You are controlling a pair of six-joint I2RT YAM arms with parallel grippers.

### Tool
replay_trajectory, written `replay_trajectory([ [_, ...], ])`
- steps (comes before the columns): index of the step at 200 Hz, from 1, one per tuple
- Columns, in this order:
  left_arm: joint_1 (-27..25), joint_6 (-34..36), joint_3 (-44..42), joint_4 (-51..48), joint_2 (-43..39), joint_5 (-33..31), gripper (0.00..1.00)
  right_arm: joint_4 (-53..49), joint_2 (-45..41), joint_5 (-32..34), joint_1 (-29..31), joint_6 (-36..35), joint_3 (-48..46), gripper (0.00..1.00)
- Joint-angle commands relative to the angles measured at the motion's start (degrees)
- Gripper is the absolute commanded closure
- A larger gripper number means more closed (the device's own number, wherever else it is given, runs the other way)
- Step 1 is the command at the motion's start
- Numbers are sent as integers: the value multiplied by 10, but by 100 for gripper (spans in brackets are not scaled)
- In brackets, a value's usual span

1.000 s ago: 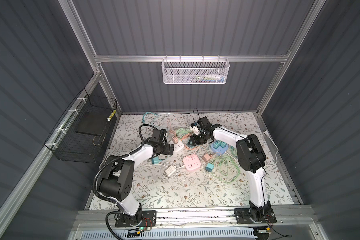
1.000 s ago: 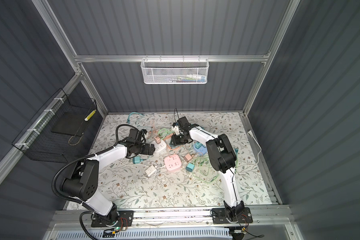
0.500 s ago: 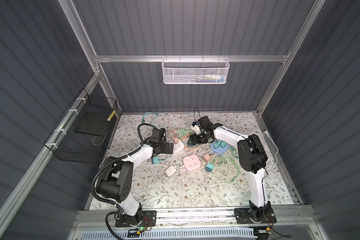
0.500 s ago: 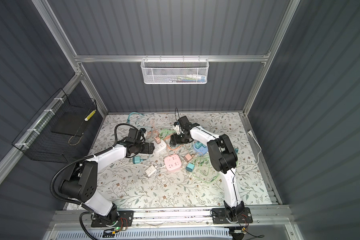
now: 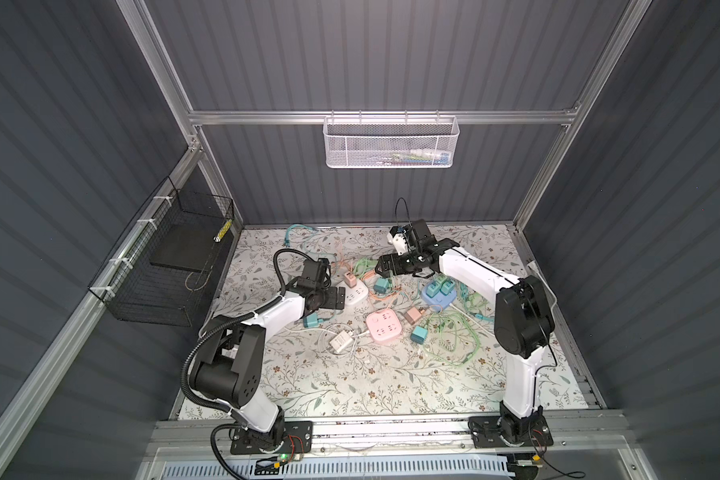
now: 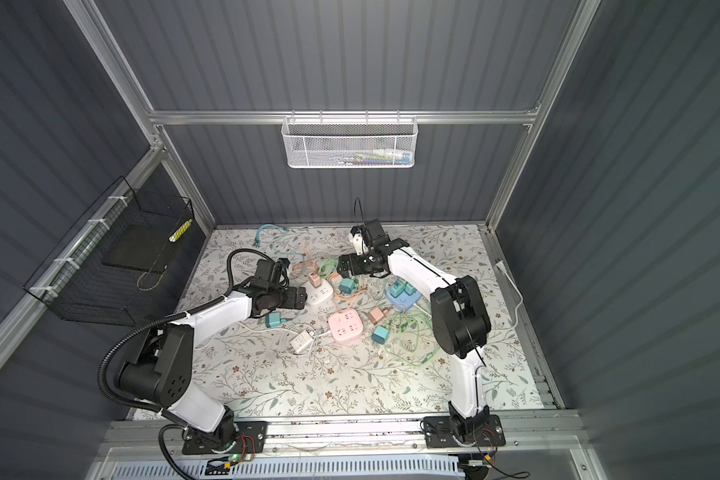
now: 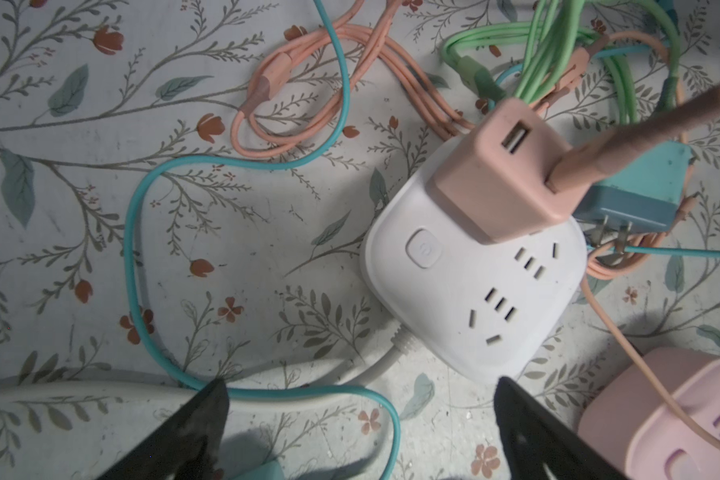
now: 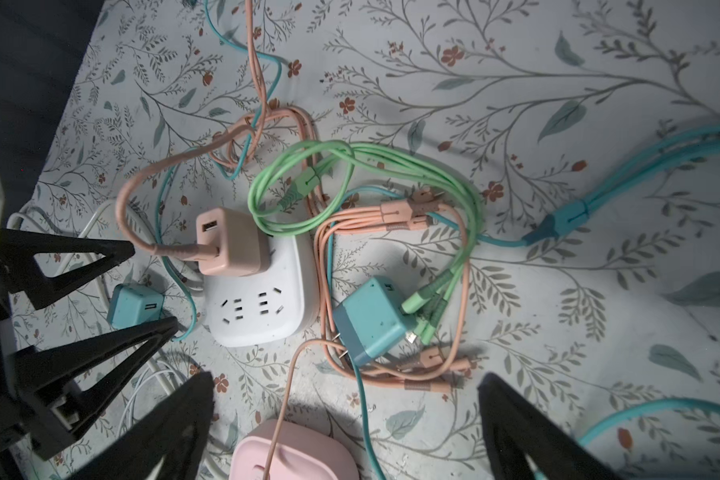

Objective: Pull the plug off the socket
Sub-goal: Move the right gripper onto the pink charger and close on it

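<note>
The white socket (image 7: pixel 474 299) lies on the floral mat with a salmon-pink plug (image 7: pixel 504 178) seated in its far corner, a pink cable running from the plug. In both top views the socket (image 5: pixel 357 295) (image 6: pixel 320 296) sits between the arms. A loose teal plug (image 8: pixel 371 320) lies on its side beside the socket, prongs showing. My left gripper (image 7: pixel 360 386) is open just short of the socket's near edge, over a teal cable. My right gripper (image 8: pixel 346 382) is open above the mat near the teal plug, holding nothing.
A pink socket (image 5: pixel 383 328) lies in front, and a blue socket (image 5: pixel 439 293) carrying two teal-green plugs to the right. Green (image 8: pixel 350 166), pink and teal cables tangle round the white socket. Another teal plug (image 5: pixel 312 321) and a white adapter (image 5: pixel 339 343) lie near my left arm.
My right gripper's jaws have spread wide apart. The left arm has barely shifted, still open beside the white socket.
</note>
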Motion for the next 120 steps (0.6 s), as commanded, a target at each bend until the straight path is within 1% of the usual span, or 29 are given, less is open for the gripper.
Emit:
replay_trajectory([
  [1,2,-9,-7,5,-21,-10,0,28,-18,11,5,-1,-26,1],
  [22,2,-16,-9,12,-21,-10,0,70,-26,21,21,-16,-48,1],
  [48,3,-28,-18,28,-28,-10,0,91,-22,63,51,-38,-56,1],
  [88,9,-30,-15,20,-31,-17,0,128,-8,127,93,-66,-62,1],
  [120,18,-36,-21,23,-37,-17,0,155,12,146,111,-76,-59,1],
])
